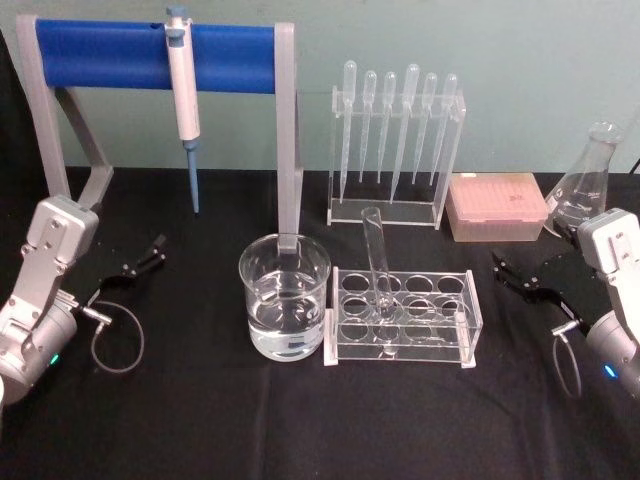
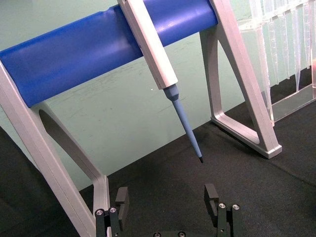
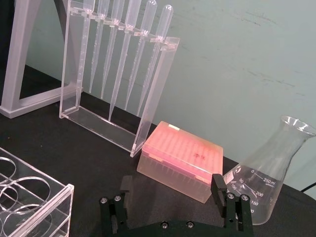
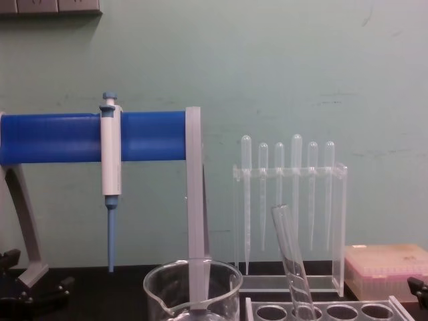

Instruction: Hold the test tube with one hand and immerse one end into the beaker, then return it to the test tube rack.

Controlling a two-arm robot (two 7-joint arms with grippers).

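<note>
While both arms sit off to the sides, we find the left gripper low over the black table, its two fingers spread wide with nothing between them. Straight ahead of it, and higher, a white pipette with a blue tip hangs from the blue bar of a grey stand.

The right gripper is low over the table on the opposite side, also wide open and holding nothing. Just ahead of it and a little outward stands a glass flask. A pink box lies ahead of it, and a row of thin plastic droppers hangs in a clear holder farther forward and inward.

Between the two grippers, and well apart from both, we see the test tube standing in the clear rack, nearer the right gripper than the left. Its rounded bottom sits in a hole toward the rack's left end, and it leans so that its open rim tips away from the right gripper.

The beaker, holding some clear liquid, stands just beside that end of the rack, on the side toward the left gripper. We cannot tell whether beaker and rack touch.
</note>
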